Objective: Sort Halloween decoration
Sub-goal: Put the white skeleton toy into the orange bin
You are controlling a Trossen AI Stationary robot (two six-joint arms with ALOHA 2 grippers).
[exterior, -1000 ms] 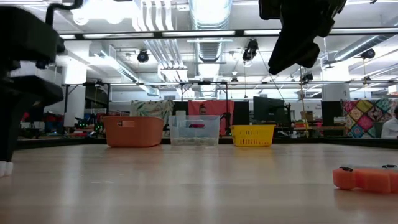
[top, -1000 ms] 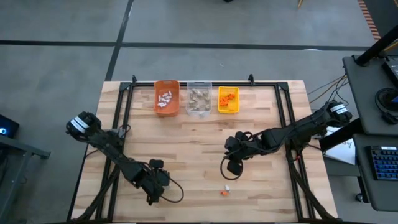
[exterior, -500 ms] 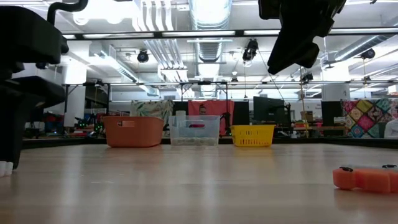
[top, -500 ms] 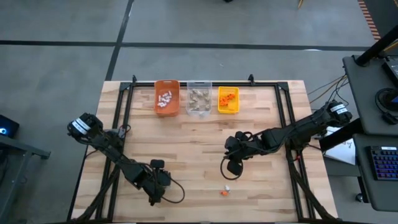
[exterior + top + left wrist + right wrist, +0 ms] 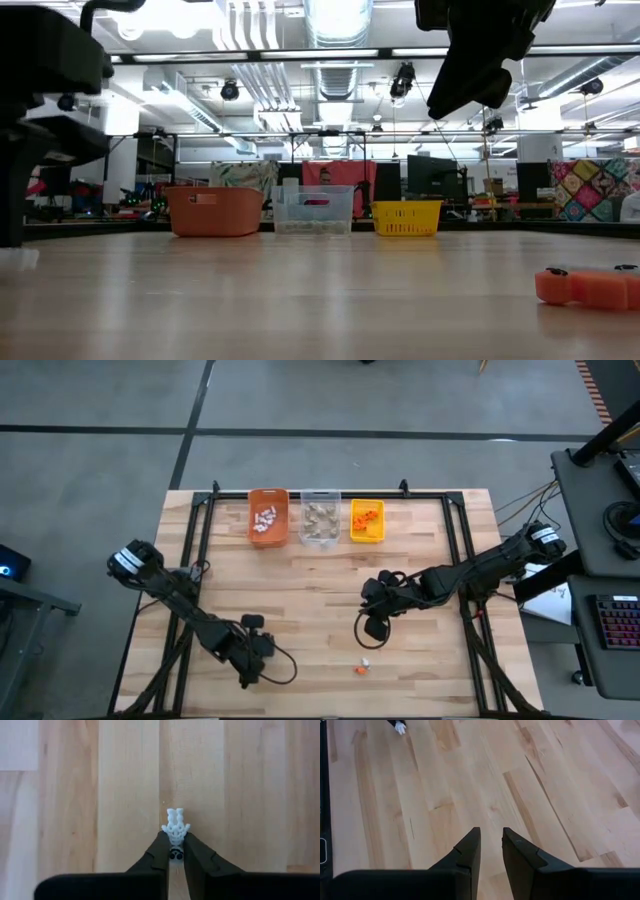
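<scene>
A tiny white skeleton-like trinket (image 5: 175,826) sits between the fingers of my left gripper (image 5: 173,851), which is shut on it near the table's front left (image 5: 244,680). My right gripper (image 5: 373,630) hangs above the table's middle, fingers (image 5: 491,840) slightly apart with nothing between them. An orange trinket (image 5: 357,670) and a small white one (image 5: 365,660) lie on the wood in front of the right gripper. The orange trinket (image 5: 588,287) rests flat on the table. My left gripper pinches the white trinket's end with two dark spots (image 5: 175,853) between its two fingertips, coming steeply from above. The ribbed part (image 5: 175,822) sticks out beyond the fingertips. Whether the trinket is clear of the wood, I cannot tell.
Three bins stand in a row at the far edge: orange (image 5: 268,532) with white pieces, clear (image 5: 320,540) with grey-tan pieces, yellow (image 5: 367,538) with orange pieces. Black frame rails (image 5: 455,550) run along the table's sides. Bare wood lies between the arms and the bins.
My left gripper has stayed in place and has just closed on the white trinket. In the low view, the white piece that lay at its fingertips on the table still shows there.
</scene>
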